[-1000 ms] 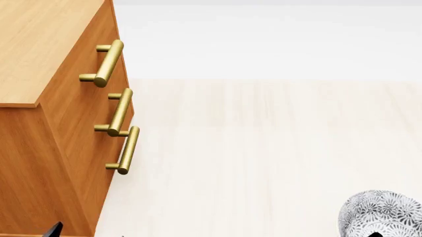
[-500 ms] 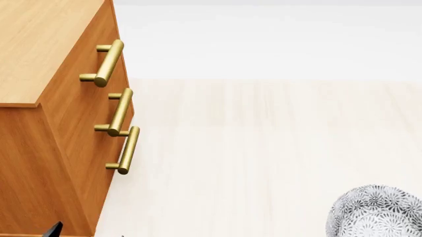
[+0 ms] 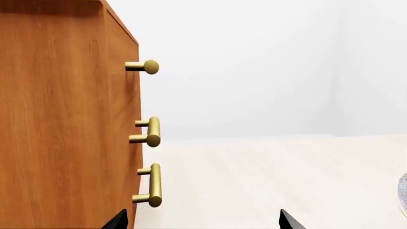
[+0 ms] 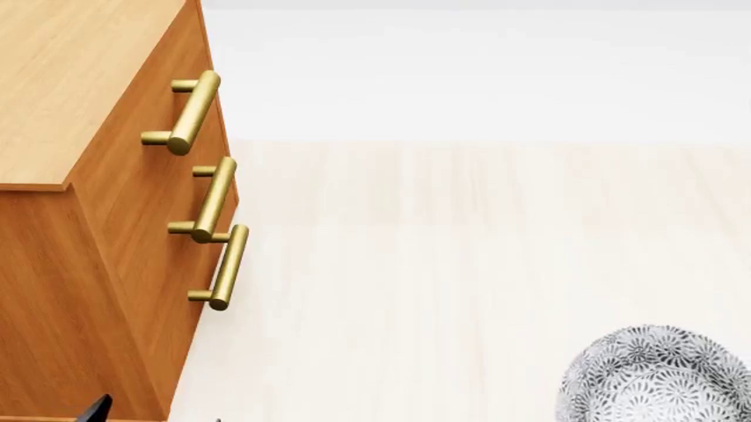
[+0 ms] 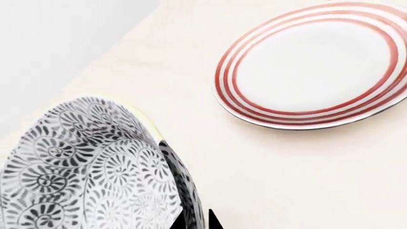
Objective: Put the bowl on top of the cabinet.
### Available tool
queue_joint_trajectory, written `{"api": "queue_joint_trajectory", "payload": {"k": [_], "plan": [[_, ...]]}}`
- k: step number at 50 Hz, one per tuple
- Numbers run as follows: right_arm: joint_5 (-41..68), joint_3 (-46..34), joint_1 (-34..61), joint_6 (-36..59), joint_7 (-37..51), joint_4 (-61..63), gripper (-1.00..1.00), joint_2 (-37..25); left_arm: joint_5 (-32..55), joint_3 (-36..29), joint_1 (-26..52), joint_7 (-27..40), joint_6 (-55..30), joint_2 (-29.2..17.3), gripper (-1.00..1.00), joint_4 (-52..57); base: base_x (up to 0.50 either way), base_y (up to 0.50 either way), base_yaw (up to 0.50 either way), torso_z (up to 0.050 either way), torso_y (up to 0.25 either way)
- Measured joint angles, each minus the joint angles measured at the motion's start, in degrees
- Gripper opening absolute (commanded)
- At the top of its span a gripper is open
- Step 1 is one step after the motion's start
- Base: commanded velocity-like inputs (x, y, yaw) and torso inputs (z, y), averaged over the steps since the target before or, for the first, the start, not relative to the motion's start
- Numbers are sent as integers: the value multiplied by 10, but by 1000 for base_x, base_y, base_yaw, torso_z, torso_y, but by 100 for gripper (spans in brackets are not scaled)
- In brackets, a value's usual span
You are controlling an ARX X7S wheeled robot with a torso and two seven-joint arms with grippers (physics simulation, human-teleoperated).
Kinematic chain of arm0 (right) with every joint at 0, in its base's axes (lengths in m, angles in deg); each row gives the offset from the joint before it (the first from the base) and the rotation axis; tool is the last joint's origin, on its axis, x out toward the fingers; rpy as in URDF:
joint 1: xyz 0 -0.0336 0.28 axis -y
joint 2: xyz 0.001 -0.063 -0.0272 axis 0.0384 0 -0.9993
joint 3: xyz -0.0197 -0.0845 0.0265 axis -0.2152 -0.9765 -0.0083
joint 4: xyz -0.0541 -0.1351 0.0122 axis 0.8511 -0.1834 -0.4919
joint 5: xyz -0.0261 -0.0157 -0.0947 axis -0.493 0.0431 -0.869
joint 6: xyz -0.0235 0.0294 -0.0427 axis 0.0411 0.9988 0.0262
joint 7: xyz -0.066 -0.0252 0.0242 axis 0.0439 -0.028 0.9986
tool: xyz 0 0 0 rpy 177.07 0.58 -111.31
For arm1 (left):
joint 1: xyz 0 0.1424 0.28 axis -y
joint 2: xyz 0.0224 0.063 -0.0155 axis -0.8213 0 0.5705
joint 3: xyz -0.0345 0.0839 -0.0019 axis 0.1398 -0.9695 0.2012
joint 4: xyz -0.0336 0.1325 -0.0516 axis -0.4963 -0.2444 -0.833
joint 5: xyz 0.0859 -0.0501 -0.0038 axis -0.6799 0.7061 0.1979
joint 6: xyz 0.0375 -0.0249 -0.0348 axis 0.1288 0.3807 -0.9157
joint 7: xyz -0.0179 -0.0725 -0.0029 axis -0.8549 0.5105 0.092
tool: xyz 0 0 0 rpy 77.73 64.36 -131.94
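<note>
The bowl [image 4: 657, 376], white with a dense black-grey floral pattern, shows at the head view's lower right, hanging over the pale floor and tilted on edge. My right gripper [image 5: 195, 222] is shut on the bowl [image 5: 89, 167], one fingertip on each side of its wall near the yellowish rim. The orange-brown cabinet [image 4: 70, 88] with its lighter top stands at the left, well apart from the bowl. My left gripper [image 3: 200, 223] is open and holds nothing, next to the cabinet [image 3: 64, 119] side. A sliver of the bowl [image 3: 403, 193] shows in the left wrist view.
Three brass bar handles [image 4: 193, 110] stick out from the cabinet front. A flat white plate with red rings [image 5: 315, 67] lies on the pale floor beyond the bowl. A white wall [image 4: 470, 70] closes the far side.
The bowl has moved left and slightly up in the head view, toward the cabinet, and the dark gripper part seen under it earlier is now out of view. The cabinet has not moved.
</note>
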Motion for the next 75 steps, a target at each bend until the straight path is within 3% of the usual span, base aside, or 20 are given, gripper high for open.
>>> {"api": "queue_joint_trajectory", "payload": {"k": [18,38,75], "plan": [[-28,4,-105,-95,-51,134,-100,13,0,-5,4,2,0,-1,100,-5,0,0,0,0,0],[-127,-43,-109,-99,-37,215,-100,-2,-21,-24,0,6,-9,-8,100,26,0,0,0,0,0],[-261,-150,-46,-73,-24,255,-100,-22,-103,-100,114,7,-236,2,100,191,0,0,0,0,0]]}}
